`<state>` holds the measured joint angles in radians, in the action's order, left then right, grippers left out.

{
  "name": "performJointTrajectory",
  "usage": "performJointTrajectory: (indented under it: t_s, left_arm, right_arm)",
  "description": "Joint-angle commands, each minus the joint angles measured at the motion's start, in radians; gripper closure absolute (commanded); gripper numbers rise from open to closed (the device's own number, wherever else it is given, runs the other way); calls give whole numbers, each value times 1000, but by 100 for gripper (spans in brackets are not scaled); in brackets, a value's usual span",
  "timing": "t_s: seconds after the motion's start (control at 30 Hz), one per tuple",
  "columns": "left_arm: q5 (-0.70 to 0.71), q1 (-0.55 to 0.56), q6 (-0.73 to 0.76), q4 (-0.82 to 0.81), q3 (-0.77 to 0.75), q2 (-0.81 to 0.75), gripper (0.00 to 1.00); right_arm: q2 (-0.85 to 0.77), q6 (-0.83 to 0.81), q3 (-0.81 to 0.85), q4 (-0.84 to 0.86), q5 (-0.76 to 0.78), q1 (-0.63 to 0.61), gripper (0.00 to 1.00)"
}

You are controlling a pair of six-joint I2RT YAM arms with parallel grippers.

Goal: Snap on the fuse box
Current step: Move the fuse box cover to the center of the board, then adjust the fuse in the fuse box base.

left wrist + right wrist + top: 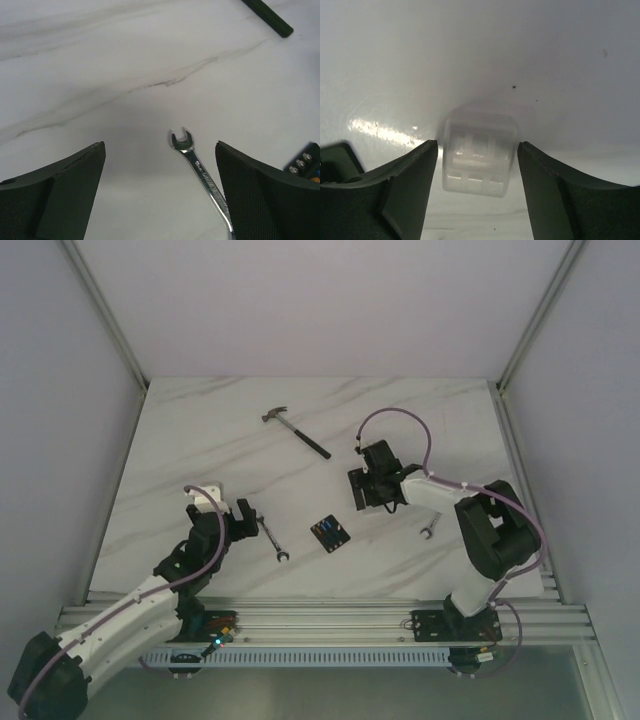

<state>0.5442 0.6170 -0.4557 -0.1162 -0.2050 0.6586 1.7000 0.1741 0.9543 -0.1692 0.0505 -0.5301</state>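
Nearest the arms, the left hand (160, 150) hung released, fingers spread wide over a wrench (200, 170) on the marble worktop (200, 440); just right of that wrench lay the fuse box (330, 533), a small black square, untouched, between both arms; farther on, the right hand (368, 487) sat low, fingers parted either side of a pale clear cover (477, 155), not clenched; beyond lay a hammer (297, 430). The box looked light, rigid and smooth, likely to skid; best held by opposite side walls, sparing its top face.
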Motion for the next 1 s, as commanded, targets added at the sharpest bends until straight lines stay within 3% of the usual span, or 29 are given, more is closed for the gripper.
performJointTrajectory:
  t_s: [0.0,0.13,0.27,0.37,0.5,0.63,0.77,0.97]
  left_arm:
    - [-148,-3,-72,-76,-25,59,0]
    - [-260,-3,-187,-118,-34,133,3]
    - [-366,-3,-254,-160,-50,190,8]
    - [-432,-2,-306,-213,-53,239,11]
    - [-522,7,-389,-342,-52,333,20]
    - [-551,39,-455,-428,-70,446,29]
    - [-548,80,-472,-449,-106,529,33]
    - [-557,128,-500,-498,-130,622,37]
  right_arm:
    - [-62,15,-9,-58,41,-33,24]
    - [-121,34,0,-116,76,-56,18]
    - [-178,53,-3,-163,54,-80,19]
    - [-199,72,-10,-169,-44,-100,26]
    - [-210,103,-28,-139,-183,-126,44]
    - [-212,119,-46,-93,-279,-148,56]
    - [-192,130,-50,-75,-310,-162,64]
    - [-167,139,-61,-51,-351,-181,70]
